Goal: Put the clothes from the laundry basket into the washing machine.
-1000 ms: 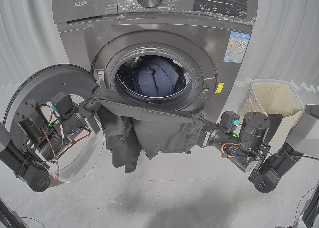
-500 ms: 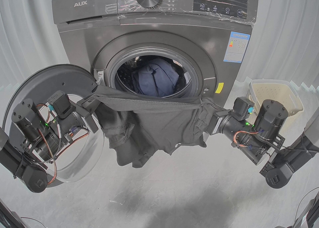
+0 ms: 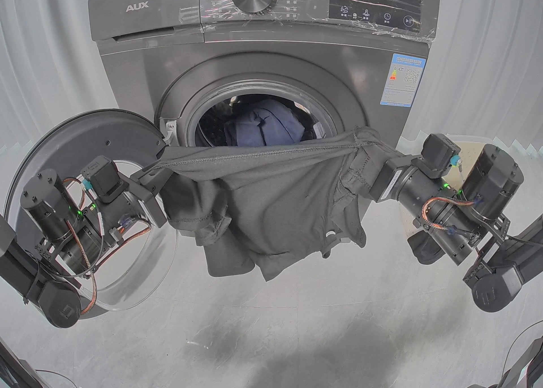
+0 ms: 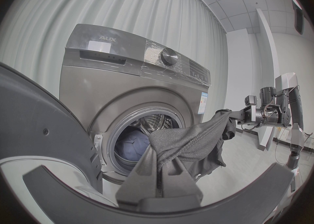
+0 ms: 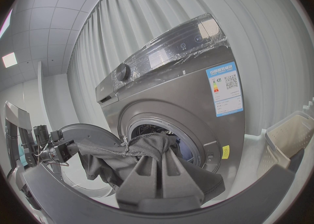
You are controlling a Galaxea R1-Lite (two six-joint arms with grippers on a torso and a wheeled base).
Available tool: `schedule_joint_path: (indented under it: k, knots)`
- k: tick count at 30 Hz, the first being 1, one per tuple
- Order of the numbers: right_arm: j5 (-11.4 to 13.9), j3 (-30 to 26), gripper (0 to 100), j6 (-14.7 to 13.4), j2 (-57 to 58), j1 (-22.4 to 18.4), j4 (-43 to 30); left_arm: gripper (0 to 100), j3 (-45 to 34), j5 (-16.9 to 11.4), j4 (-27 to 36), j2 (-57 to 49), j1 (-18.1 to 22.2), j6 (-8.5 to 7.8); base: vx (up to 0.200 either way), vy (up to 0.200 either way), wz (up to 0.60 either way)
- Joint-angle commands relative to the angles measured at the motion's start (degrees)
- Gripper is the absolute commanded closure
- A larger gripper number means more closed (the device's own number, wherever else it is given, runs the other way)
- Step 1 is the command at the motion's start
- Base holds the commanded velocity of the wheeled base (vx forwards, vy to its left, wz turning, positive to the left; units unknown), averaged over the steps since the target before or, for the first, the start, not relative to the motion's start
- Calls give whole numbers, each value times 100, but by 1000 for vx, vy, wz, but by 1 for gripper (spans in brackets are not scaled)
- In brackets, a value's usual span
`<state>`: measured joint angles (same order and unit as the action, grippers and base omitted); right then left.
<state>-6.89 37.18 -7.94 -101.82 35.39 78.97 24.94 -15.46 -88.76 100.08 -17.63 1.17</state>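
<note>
A dark grey garment (image 3: 271, 202) hangs stretched between my two grippers in front of the washing machine (image 3: 260, 61). My left gripper (image 3: 155, 171) is shut on its left corner, beside the open door (image 3: 85, 140). At the right rim of the drum opening my right gripper (image 3: 378, 171) is shut on the other corner. In the left wrist view the garment (image 4: 189, 143) runs from my left gripper (image 4: 158, 157) across to the right gripper (image 4: 234, 115). In the right wrist view my right gripper (image 5: 160, 156) pinches bunched cloth (image 5: 130, 156). A blue garment (image 3: 263, 129) lies inside the drum.
The cream laundry basket (image 3: 452, 146) stands on the floor to the right of the machine, mostly behind my right arm, and also appears in the right wrist view (image 5: 287, 136). Pale curtains hang behind the machine. Bare grey floor lies below the garment.
My right gripper has risen almost straight up with its corner, lifting the garment's top edge across the lower drum opening. My left gripper has barely moved.
</note>
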Motion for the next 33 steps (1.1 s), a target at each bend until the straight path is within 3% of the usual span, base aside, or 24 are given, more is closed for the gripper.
schedule_joint_path:
  k: [1,17,23,33]
  knots:
    - [56,61,100,20,197,3,-4,100,19,8,-1,-24,14,15,0,0,0]
    - [65,26,100,38,206,21,4,100,37,-1,-1,-33,5,41,0,0,0]
    - [74,-123,100,11,162,100,4,100,143,-10,-1,20,-180,50,0,0,0]
    - [56,-607,100,-138,-480,759,57,100,582,104,-1,442,-663,68,0,0,0]
